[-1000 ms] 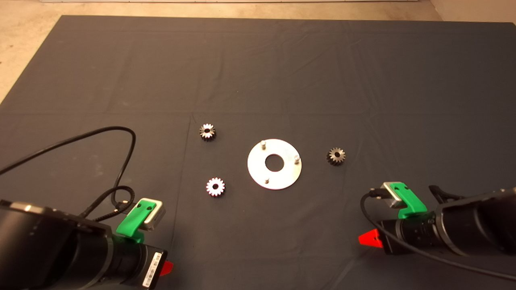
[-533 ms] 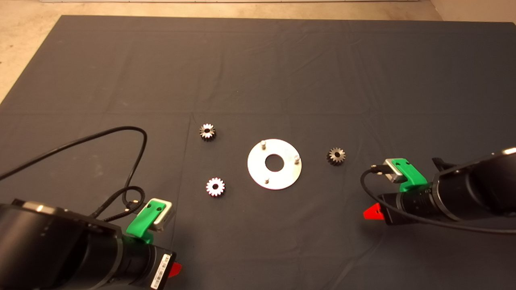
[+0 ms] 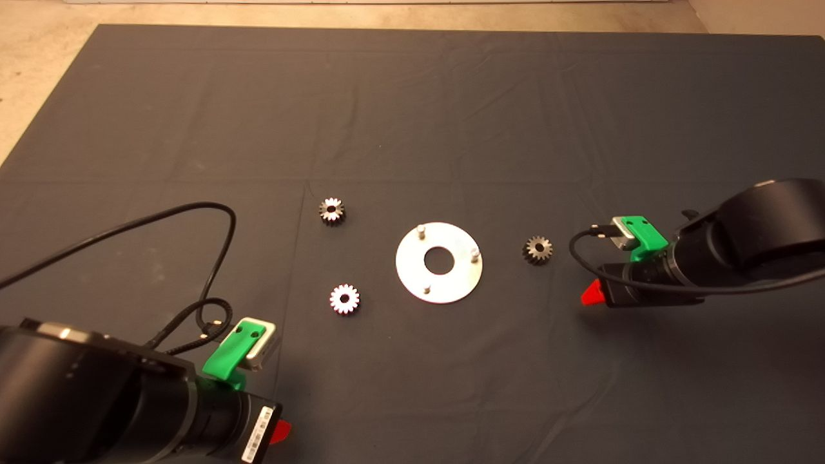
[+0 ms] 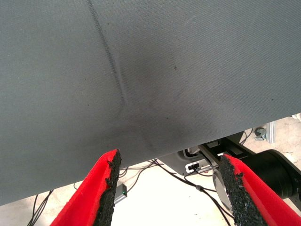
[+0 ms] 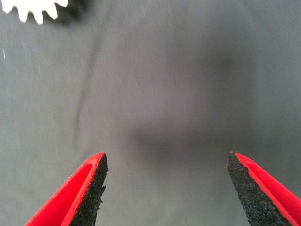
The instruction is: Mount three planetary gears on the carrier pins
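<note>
Mat (image 3: pixel 412 103) carries everything; nothing is installed yet. Disc (image 3: pixel 439 262) sits mid-mat with all three pins (image 3: pixel 419 229) bare. Three gears lie loose around it: one right of the disc (image 3: pixel 537 249), two to its left, a far one (image 3: pixel 331 211) and a near one (image 3: pixel 344 299).

I'd call this the approach for the first pick. Right gripper (image 5: pixel 167 188) is just right of the right-hand gear, fingers (image 5: pixel 89 188) spread wide over bare mat, gear teeth only at the edge of its wrist view. Left gripper (image 4: pixel 171 188) is parked at the mat's lower left, fingers wide apart, holding nothing.

Next I need to bring the right gripper further toward the disc until that gear sits between the pads, drop, close on the toothed sides, then line its bore over a pin.

Versus a second ago: right arm has swung forward toward the gear; left arm barely shifted; gears and disc unmoved.
</note>
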Available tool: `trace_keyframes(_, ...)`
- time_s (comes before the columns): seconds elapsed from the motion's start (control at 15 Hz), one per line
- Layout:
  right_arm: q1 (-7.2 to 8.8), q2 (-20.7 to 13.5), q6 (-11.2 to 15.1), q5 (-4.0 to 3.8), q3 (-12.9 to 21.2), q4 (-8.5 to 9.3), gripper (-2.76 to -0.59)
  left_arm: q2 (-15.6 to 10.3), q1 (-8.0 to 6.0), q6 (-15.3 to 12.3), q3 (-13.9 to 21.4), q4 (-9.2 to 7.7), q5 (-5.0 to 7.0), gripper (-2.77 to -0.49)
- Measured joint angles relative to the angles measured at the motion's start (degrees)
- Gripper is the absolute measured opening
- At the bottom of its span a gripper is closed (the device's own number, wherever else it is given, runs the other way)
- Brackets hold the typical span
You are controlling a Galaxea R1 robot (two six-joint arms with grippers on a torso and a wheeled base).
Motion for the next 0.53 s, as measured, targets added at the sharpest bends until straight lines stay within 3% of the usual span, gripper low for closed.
trace_keyframes(0.53,1.33,7.40,-1.68,0.14,-7.33,0.61,-1.47,1.43,0.17,-1.35,0.00,-0.02,-0.02,-1.80)
